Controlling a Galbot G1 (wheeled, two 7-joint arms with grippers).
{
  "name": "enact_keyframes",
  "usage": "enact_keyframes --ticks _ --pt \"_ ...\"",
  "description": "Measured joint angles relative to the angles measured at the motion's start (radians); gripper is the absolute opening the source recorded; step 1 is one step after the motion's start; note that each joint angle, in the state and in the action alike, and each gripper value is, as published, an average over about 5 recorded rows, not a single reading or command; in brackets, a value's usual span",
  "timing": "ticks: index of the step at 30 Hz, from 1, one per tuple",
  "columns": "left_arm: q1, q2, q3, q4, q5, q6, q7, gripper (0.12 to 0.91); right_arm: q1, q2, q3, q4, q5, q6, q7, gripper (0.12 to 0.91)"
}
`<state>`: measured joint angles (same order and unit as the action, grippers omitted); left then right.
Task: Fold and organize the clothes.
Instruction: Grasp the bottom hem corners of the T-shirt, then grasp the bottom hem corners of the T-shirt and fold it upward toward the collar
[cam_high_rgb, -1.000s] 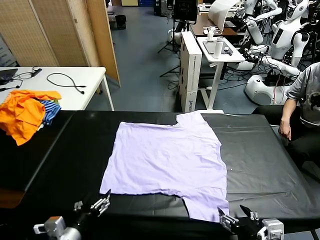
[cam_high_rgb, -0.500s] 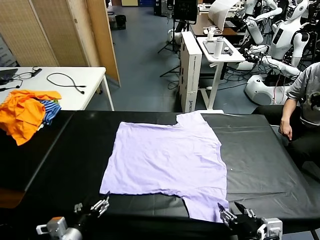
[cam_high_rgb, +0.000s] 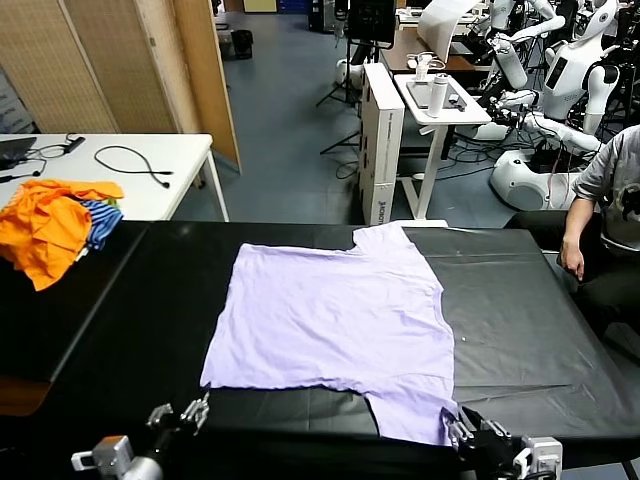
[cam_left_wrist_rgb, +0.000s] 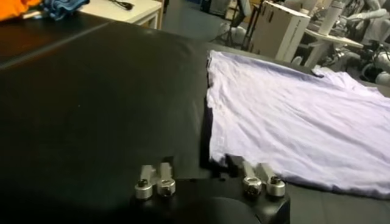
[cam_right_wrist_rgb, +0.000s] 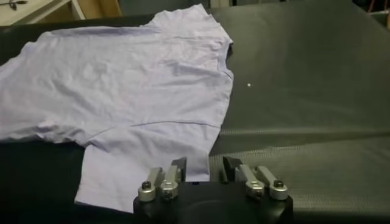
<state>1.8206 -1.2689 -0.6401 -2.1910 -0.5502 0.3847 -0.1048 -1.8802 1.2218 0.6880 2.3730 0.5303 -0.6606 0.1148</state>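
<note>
Both arms have crept in since the earlier shot: the left end effector (cam_high_rgb: 197, 408) is now just off the near left corner of the pale lavender short-sleeved cotton T-shirt (cam_high_rgb: 335, 320), though I can't tell how open it is. The right end effector (cam_high_rgb: 458, 432) has closed up at the near sleeve's hem. Shirt's lying flat mid-way across the black bench (cam_high_rgb: 520, 310).
</note>
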Motion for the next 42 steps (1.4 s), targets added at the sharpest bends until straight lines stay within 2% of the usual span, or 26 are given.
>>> enact_keyframes --ticks 3,19,26,31,34,42 --pt "0.002 0.001 0.000 0.000 0.006 -0.001 0.002 0.144 -0.006 0.000 0.000 0.011 0.001 0.001 0.002 0.139" --pt "0.075 0.028 -0.038 -0.069 0.019 -0.001 -0.011 0.146 -0.110 -0.006 -0.018 0.134 0.021 -0.069 0.047 0.139" --pt "0.145 0.035 -0.073 -0.134 0.016 -0.013 -0.012 0.146 -0.121 -0.005 -0.018 0.150 0.041 -0.042 0.045 0.139" --pt "0.156 0.021 -0.080 -0.165 0.017 -0.024 -0.013 0.146 -0.079 -0.009 -0.008 0.138 0.083 0.008 0.036 0.139" --pt "0.139 0.012 -0.074 -0.162 0.014 -0.025 -0.025 0.146 -0.025 -0.015 -0.003 0.118 0.115 0.015 0.035 0.139" --pt "0.017 0.001 -0.051 -0.108 0.004 -0.028 -0.049 0.146 0.156 -0.044 -0.025 0.035 0.157 0.020 0.040 0.139"
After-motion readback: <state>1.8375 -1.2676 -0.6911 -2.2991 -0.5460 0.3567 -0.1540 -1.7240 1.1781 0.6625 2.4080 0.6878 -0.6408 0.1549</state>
